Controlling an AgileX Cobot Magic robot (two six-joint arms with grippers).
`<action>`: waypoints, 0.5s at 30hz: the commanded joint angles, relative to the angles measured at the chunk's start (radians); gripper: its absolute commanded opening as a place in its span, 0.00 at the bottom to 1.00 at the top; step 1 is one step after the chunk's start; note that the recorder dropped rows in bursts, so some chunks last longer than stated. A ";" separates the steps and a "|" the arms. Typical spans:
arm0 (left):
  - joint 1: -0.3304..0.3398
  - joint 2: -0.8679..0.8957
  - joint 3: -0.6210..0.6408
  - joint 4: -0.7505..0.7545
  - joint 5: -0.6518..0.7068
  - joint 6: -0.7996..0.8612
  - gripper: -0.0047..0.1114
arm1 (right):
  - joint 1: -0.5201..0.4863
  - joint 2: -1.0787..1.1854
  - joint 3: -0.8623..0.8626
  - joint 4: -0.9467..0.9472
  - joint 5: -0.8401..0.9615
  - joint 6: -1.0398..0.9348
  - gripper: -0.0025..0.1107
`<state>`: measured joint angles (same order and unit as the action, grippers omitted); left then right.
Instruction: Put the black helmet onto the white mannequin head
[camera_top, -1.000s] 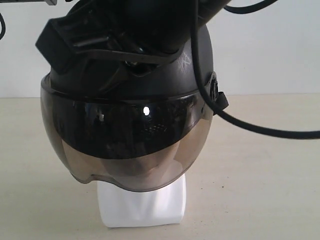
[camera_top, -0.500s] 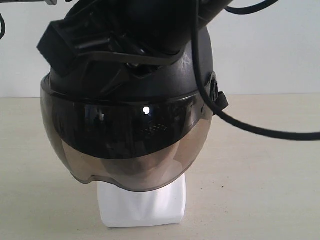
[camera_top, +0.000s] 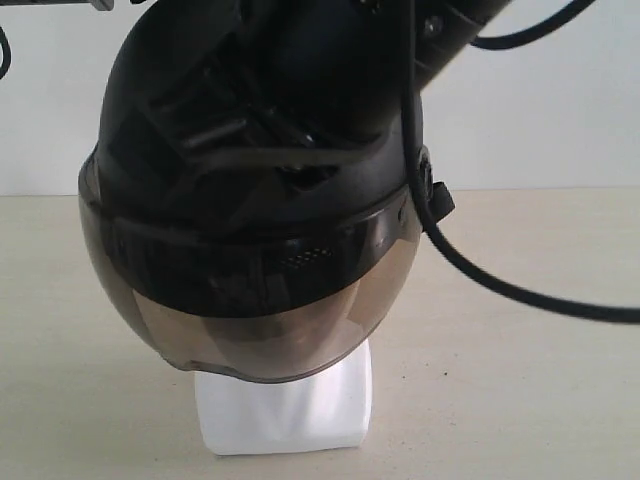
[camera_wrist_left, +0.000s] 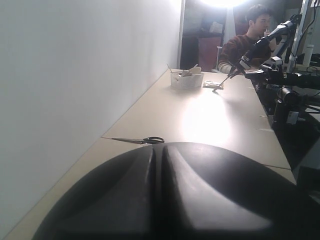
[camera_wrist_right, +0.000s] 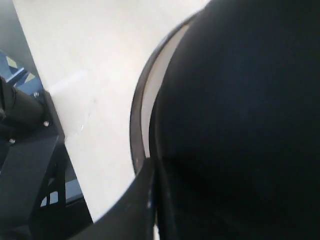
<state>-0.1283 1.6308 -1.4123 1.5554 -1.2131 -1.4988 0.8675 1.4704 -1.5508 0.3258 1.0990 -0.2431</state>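
Beige table (camera_top: 520, 400): black helmet (camera_top: 250, 320) sits over white mannequin head (camera_top: 285, 410).

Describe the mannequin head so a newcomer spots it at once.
On the cream table in the exterior view, the black helmet with its smoky visor fills the middle. Below the visor's edge shows the white mannequin head, only its blocky neck base uncovered: the sole white thing standing there.
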 joint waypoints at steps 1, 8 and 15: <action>-0.013 0.002 0.004 0.078 -0.008 -0.012 0.08 | 0.002 0.028 0.053 -0.010 0.001 0.002 0.02; -0.013 0.002 0.004 0.078 -0.008 -0.012 0.08 | 0.002 -0.012 0.044 -0.013 -0.035 -0.001 0.02; -0.011 -0.002 0.004 0.078 -0.008 -0.012 0.08 | 0.002 -0.243 0.034 -0.254 -0.068 0.141 0.02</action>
<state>-0.1283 1.6308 -1.4123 1.5554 -1.2105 -1.4988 0.8675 1.2941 -1.5133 0.1755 1.0309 -0.1726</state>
